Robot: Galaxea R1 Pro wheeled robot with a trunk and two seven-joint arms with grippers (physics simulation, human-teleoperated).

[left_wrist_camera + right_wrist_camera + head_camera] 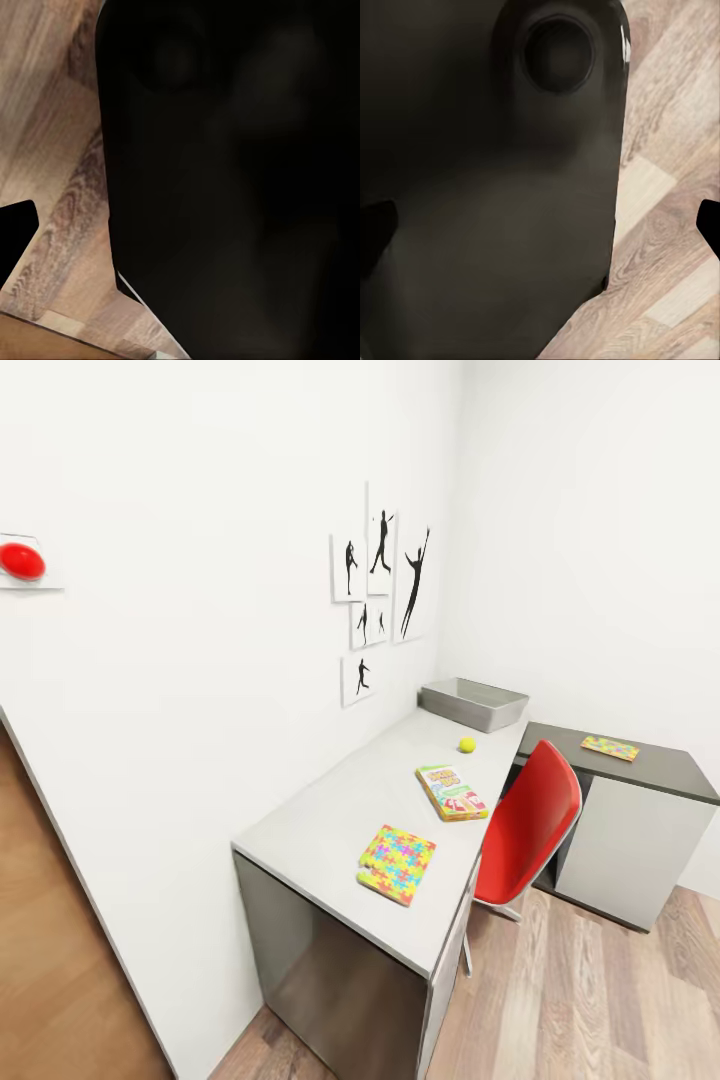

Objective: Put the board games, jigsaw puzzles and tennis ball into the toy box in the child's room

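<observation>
On the long light-grey table (330, 815) a grey toy box (470, 716) stands at the far end against the wall. The yellow tennis ball (467, 744) lies just in front of it. A green-edged board game (452, 792) lies mid-table, and a jigsaw puzzle (397, 863) lies nearer me. The other jigsaw puzzle (610, 747) rests on the lower dark wing. The bed is out of view. My left gripper (180, 232) and right gripper (540, 225) hang over the wood floor with fingers spread, holding nothing, well away from the table.
A red chair (527, 825) is tucked at the table's right side, before the white-fronted wing (625, 850). Athlete silhouette prints (380, 590) hang above the table. A red object (22, 561) sits on the left wall. A dark bulky part of my body (225, 187) blocks both wrist views.
</observation>
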